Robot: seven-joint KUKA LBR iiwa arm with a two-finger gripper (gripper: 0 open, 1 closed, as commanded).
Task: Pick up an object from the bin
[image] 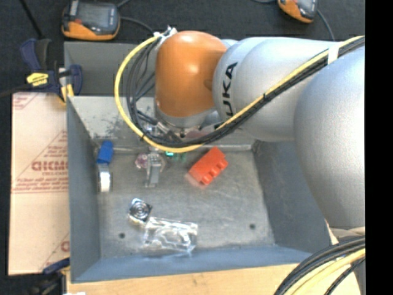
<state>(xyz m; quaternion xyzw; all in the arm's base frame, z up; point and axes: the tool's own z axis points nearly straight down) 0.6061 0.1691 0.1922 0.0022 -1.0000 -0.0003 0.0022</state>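
Bin: grey metal bin [264,183] with a scuffed floor and a few loose things spread apart on it.
Arm: white KUKA arm [295,85] coming in from 3 o'clock, with a rounded orange cover [184,72] at its wrist and yellow and black cables [126,88] looped round it.
Gripper: the gripper [152,174] hangs under the orange cover, low over the floor, at about 10 o'clock from the bin's middle.
Jaws: cannot tell whether they are apart or together.
Nearest thing: small pale pink translucent piece [142,160], on the floor just beside the gripper at its 10 o'clock.
Right of gripper: orange ridged plastic block [207,166], tilted, near the gripper at its 3 o'clock.
Left wall: small blue plastic block [105,152] at the gripper's 9 o'clock, with a short white cylinder [104,180] just beside it at its 6 o'clock.
Front: shiny round metal piece [139,209] at the gripper's 7 o'clock, with a crumpled clear plastic bag [170,234] just beside it at its 5 o'clock.
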